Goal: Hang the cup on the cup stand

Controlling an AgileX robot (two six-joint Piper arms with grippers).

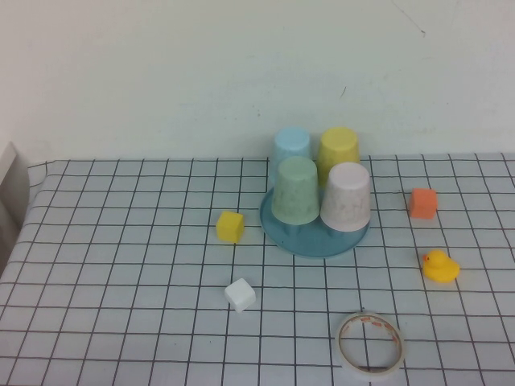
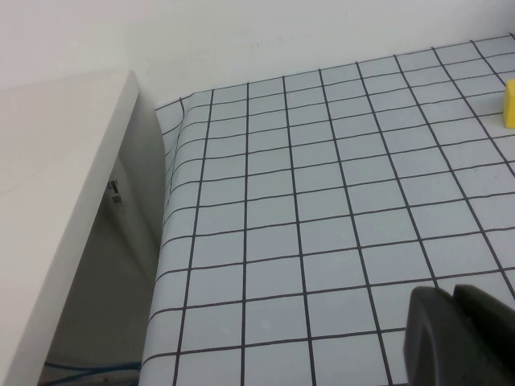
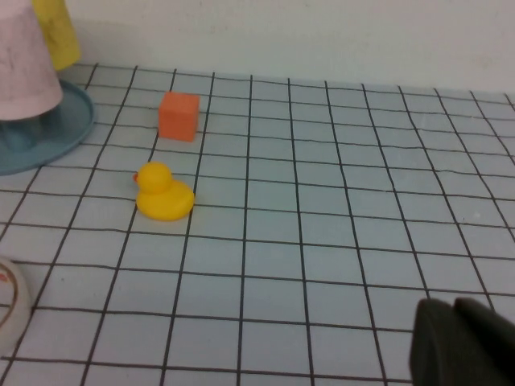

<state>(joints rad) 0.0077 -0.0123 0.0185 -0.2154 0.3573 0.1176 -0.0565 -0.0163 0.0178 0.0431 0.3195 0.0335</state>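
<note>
Nearest you on the checked table [image 1: 121, 338], a roll of tape [image 1: 370, 344] lies flat toward the right, with a white cube [image 1: 240, 294] to its left and a little further off. Neither arm shows from the raised camera. In the left wrist view, the left gripper [image 2: 455, 338] has its fingers pressed together, holding nothing, over bare grid cloth near the table's left edge. In the right wrist view, the right gripper [image 3: 459, 344] is likewise pressed together and empty, above the right side of the table.

Further back you have a yellow rubber duck [image 1: 440, 266] on the right, then a yellow cube [image 1: 230, 226] just left of the cup stand [image 1: 314, 240]. The pale pink cup [image 1: 347, 197] sits upside down at the stand's front right, already over a peg. A light green cup [image 1: 295, 190] is upturned beside it at front left. An orange cube [image 1: 422, 203] rests well right of the stand. Behind, a light blue cup [image 1: 291, 146] and a yellow cup [image 1: 338, 149] stand upturned, close to the wall.
</note>
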